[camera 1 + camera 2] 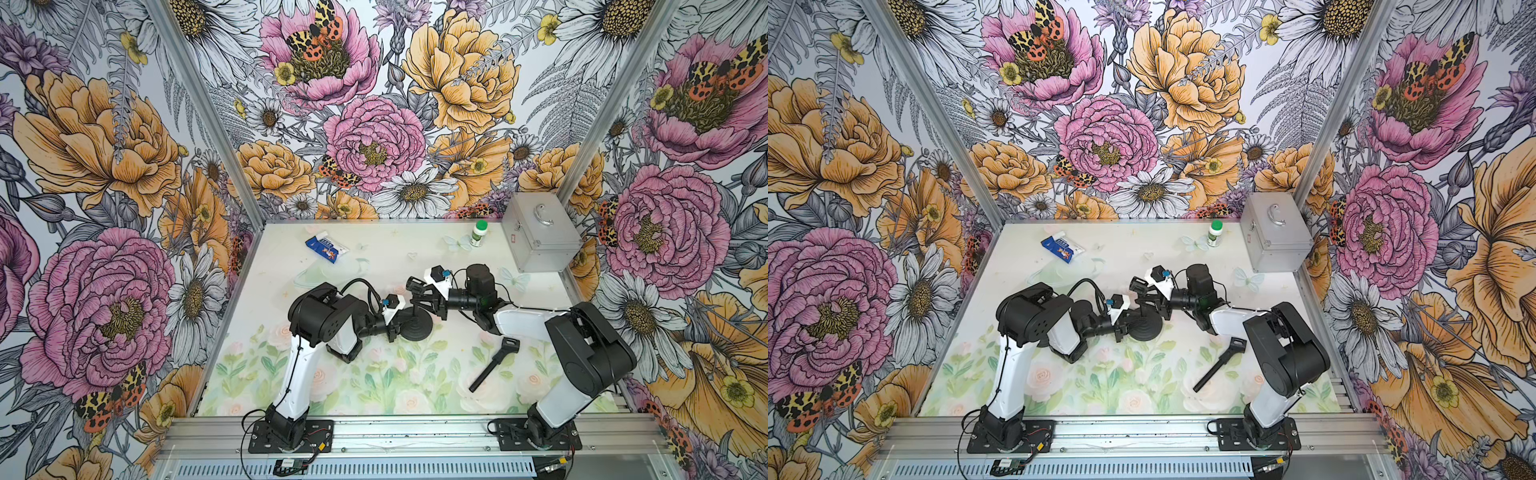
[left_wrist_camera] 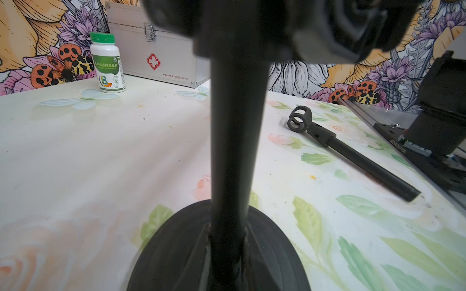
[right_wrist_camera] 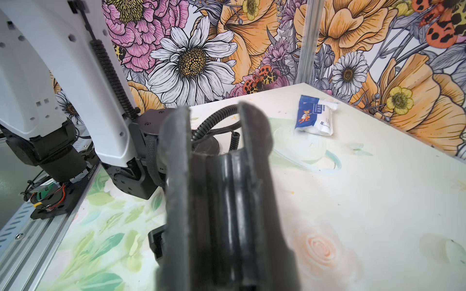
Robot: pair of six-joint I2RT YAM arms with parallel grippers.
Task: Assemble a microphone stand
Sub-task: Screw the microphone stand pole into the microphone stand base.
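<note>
In both top views the black round base (image 1: 417, 331) (image 1: 1147, 331) lies flat mid-table. A black pole (image 2: 234, 138) rises upright from it. My left gripper (image 1: 395, 329) (image 1: 1121, 328) is shut on the pole low down, just above the base (image 2: 171, 252). My right gripper (image 1: 419, 301) (image 1: 1144, 300) comes in from the right and is shut on the pole's upper end (image 3: 227, 201), one finger on each side. A black rod with the microphone clip (image 1: 492, 365) (image 1: 1219, 365) (image 2: 353, 153) lies loose on the table, near the right arm.
A silver first-aid case (image 1: 538, 235) stands at the back right with a green-capped white bottle (image 1: 478, 233) beside it. A blue and white packet (image 1: 326, 248) lies at the back left. The aluminium rail (image 1: 415, 430) with both arm mounts runs along the front edge.
</note>
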